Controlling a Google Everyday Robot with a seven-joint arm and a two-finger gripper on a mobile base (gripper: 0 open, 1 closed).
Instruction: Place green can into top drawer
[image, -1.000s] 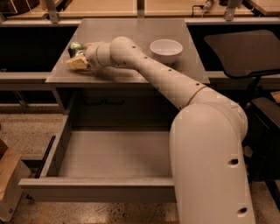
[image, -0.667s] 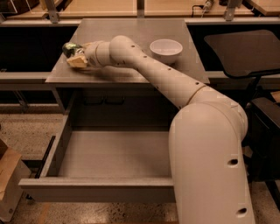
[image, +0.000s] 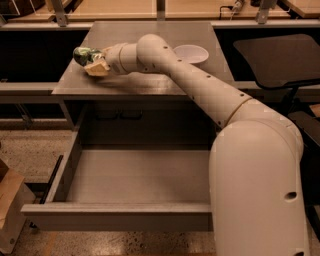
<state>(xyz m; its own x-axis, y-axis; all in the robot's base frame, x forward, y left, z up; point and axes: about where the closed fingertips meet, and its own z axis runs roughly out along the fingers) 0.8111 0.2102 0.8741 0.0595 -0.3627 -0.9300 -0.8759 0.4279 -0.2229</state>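
Observation:
The green can (image: 82, 54) lies in my gripper (image: 90, 60) above the left part of the grey cabinet top (image: 150, 35). The gripper is shut on it, with a tan finger (image: 97, 69) under the can. My arm reaches in from the lower right across the cabinet. The top drawer (image: 117, 218) is pulled out wide below the cabinet top, toward the camera, and nothing lies in it. The can is behind and above the drawer's left rear corner.
A white bowl (image: 190, 52) stands on the cabinet top to the right of my arm. A black chair (image: 280, 55) is at the right. A cardboard box (image: 7, 205) sits on the floor at the drawer's left front corner.
The gripper with the green can has shifted a little to the right and slightly up over the cabinet top. The drawer and bowl have not moved.

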